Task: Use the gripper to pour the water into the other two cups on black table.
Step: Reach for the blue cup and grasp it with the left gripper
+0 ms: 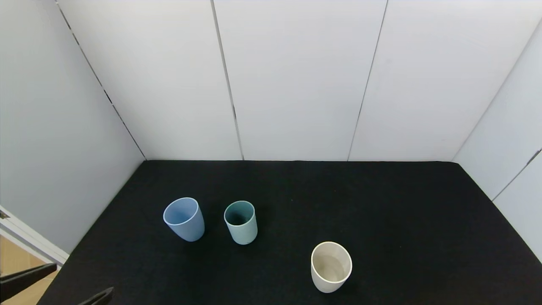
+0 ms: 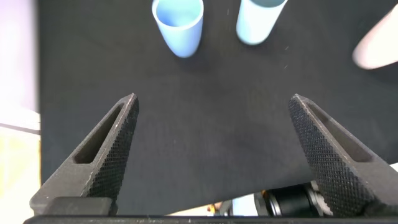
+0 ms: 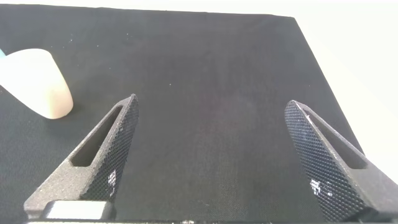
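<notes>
Where fingers spread wide, left gripper (image 2: 211, 155), right gripper (image 3: 211, 155), unmarked cups (image 1: 240, 222).

Bright, even light is washing the white walls (image 1: 296, 76). The cups are casting only faint shadows on the black table (image 1: 381, 203). Wall lines are bowing toward the edges.

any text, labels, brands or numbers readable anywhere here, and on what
None. The light blue cup, teal-green cup and cream-white cup are plain, as are the black table and white wall panels. The open left gripper and right gripper show no markings.
</notes>
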{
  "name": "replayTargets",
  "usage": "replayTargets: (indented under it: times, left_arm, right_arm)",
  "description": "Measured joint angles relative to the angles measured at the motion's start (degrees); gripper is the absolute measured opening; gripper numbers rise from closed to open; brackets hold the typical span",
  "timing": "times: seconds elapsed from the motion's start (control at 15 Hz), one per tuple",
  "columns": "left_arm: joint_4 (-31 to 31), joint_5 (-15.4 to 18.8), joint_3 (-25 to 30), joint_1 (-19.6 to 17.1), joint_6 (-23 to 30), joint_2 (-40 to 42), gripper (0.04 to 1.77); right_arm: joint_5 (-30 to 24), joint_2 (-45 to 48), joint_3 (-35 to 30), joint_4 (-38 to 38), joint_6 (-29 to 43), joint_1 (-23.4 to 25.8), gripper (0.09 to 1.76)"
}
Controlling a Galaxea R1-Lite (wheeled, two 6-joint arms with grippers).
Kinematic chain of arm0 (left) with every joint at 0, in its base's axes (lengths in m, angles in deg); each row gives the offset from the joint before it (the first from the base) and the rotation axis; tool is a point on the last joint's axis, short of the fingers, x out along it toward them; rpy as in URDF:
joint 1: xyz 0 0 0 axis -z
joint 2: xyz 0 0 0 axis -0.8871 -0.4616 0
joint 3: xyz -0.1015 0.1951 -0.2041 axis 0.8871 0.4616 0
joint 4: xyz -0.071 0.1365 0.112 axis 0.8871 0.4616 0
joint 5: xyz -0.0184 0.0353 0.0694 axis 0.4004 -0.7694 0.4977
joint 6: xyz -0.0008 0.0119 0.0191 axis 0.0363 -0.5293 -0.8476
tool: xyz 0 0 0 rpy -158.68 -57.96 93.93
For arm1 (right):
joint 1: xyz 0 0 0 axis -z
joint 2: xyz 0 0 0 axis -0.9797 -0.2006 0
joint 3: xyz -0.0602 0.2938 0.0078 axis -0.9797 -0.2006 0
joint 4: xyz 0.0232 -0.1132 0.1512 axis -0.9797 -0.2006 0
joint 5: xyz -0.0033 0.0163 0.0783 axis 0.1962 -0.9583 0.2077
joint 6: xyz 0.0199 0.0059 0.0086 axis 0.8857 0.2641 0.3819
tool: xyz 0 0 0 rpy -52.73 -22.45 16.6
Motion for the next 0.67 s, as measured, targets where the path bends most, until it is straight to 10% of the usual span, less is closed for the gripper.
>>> replayTargets:
  times: [0.67]
  left_arm:
    - [-35.6,-0.1,7.9,0.5,-1.5,-40.7,1.72]
  right_arm:
    - [0.0,0.0,0.0,0.0,0.0,0.0,1.71]
